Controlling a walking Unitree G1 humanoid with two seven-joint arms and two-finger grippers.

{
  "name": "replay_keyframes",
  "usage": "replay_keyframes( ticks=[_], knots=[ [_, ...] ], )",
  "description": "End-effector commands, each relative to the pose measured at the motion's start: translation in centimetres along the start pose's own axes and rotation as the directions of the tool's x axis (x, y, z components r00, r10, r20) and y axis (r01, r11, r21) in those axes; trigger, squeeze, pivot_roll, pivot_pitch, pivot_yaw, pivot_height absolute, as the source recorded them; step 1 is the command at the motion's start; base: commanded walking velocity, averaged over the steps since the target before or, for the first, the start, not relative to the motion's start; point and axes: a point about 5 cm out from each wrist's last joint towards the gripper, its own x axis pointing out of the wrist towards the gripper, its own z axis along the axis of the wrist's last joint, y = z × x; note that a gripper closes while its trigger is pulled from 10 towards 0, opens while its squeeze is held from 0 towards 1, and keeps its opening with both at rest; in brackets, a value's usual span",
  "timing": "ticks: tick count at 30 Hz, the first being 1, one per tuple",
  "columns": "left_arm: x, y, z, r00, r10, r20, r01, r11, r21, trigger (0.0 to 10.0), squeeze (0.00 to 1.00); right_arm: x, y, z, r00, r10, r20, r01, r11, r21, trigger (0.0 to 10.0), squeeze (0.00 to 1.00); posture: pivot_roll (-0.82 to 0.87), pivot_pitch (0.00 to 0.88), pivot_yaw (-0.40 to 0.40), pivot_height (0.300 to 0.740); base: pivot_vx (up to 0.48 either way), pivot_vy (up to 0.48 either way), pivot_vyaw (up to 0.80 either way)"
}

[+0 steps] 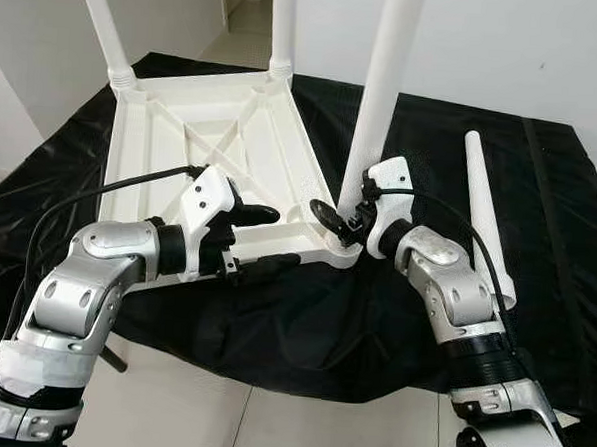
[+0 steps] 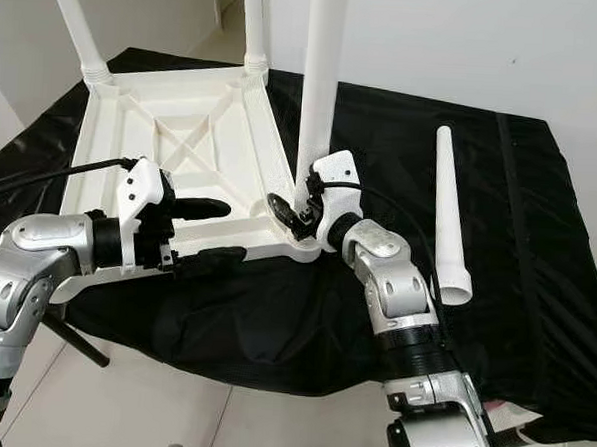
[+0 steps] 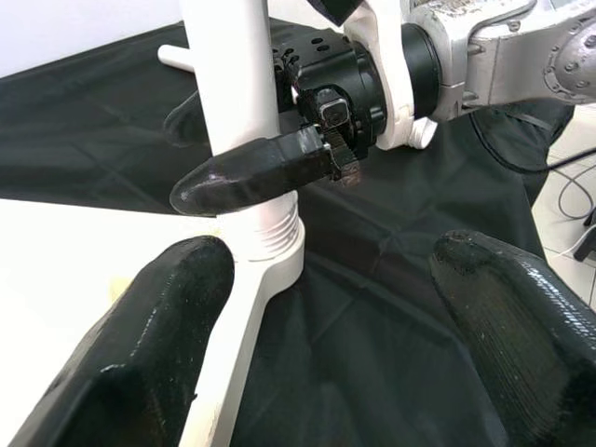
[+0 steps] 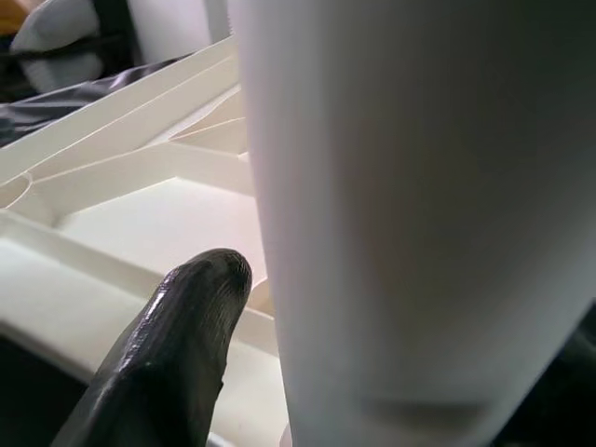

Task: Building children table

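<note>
Right gripper (image 1: 347, 218) clasps third leg (image 1: 388, 78) (keep vertical while twisting); left gripper (image 1: 262, 242), wide, hovers over tabletop (image 1: 198, 138).

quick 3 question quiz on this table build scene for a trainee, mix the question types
1. True or false: the tabletop lies upside down on the black cloth.
2. How many legs stand in their corner sockets? A) one B) three C) four
3. Fill in: the right gripper is at the base of the near ____, and the left gripper is at the tabletop's near edge.

Key:
1. True; its ribbed underside faces up.
2. B; a fourth loose leg lies on the cloth to the right.
3. leg
</note>
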Motion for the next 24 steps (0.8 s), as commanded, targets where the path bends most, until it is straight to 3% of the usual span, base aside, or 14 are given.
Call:
replay_keyframes(
  ticks=[1, 6, 7, 8, 18, 23, 24],
  knots=[
    [-0.3, 0.6, 0.1, 0.995, 0.101, -0.009, -0.101, 0.995, 0.001, 10.0, 0.0, 0.5, 0.7, -0.1, 0.998, 0.058, -0.008, -0.058, 0.998, 0.006, 10.0, 0.0, -0.06, 0.115, 0.067, 0.74, 0.0, 0.0, 0.0],
    [-0.3, 0.5, 0.0, 0.995, 0.102, -0.01, -0.102, 0.995, 0.0, 10.0, 0.0, 0.6, 0.6, -0.4, 0.997, 0.074, -0.026, -0.074, 0.997, 0.011, 10.0, 0.0, -0.06, 0.116, 0.066, 0.74, 0.0, 0.0, 0.0],
    [-0.3, 0.5, 0.0, 0.995, 0.103, -0.01, -0.103, 0.995, 0.0, 10.0, 0.0, 0.7, 0.4, -0.6, 0.997, 0.071, -0.034, -0.071, 0.998, 0.001, 7.4, 0.0, -0.06, 0.116, 0.066, 0.74, 0.0, 0.0, 0.0],
    [-0.3, 0.5, 0.0, 0.995, 0.103, -0.01, -0.103, 0.995, -0.001, 10.0, 0.0, 0.8, 0.3, -0.7, 0.997, 0.061, -0.046, -0.061, 0.998, 0.0, 0.0, 0.0, -0.06, 0.116, 0.066, 0.74, 0.0, 0.0, 0.0],
    [-0.3, 0.5, 0.0, 0.995, 0.103, -0.008, -0.103, 0.995, -0.004, 10.0, 0.0, 1.0, -0.4, -2.4, 0.984, -0.122, -0.133, 0.127, 0.991, 0.034, 0.0, 0.0, -0.06, 0.115, 0.067, 0.74, 0.0, 0.0, 0.0],
    [-0.3, 0.5, 0.0, 0.995, 0.1, -0.009, -0.1, 0.995, -0.007, 10.0, 0.0, 0.4, -0.4, -4.0, 0.917, -0.347, -0.197, 0.365, 0.929, 0.061, 0.0, 0.0, -0.07, 0.117, 0.069, 0.74, 0.0, 0.0, 0.0],
    [-0.3, 0.5, 0.0, 0.995, 0.1, -0.009, -0.1, 0.995, -0.007, 10.0, 0.0, 0.4, -0.4, -4.0, 0.917, -0.347, -0.197, 0.365, 0.929, 0.061, 0.0, 0.0, -0.07, 0.117, 0.069, 0.74, 0.0, 0.0, 0.0]
  ],
)
